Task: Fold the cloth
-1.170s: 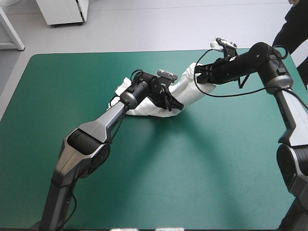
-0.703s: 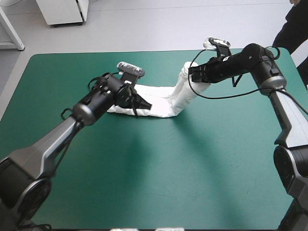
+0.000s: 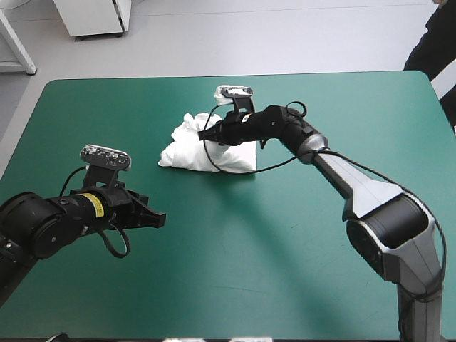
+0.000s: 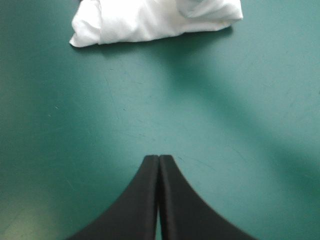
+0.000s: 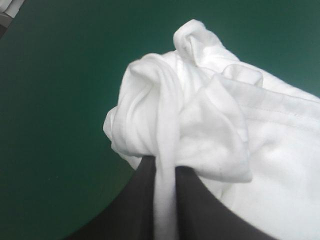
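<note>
- Right tool (image 5: 165, 167), with two black curved fingers, is all but closed on a thin twisted fold of the white short-sleeved T-shirt (image 5: 200, 115), the cloth pinched between them.
- Left tool (image 4: 158, 157) has its black fingers pressed together into one point and holds nothing. It hangs over the bare teal-green cover of the table (image 3: 299, 271), well apart from the garment.
- The T-shirt lies as a lumpy folded bundle on the far half of the table, a little toward the left arm's side, with the right tool at its upper layer.
- Risk: any pull while that fold is pinched would likely drag the top layers open, since nothing pins the bundle down.
- Risk: on release, the twisted strand may snag on a finger and follow it upward, spoiling the fold.
</note>
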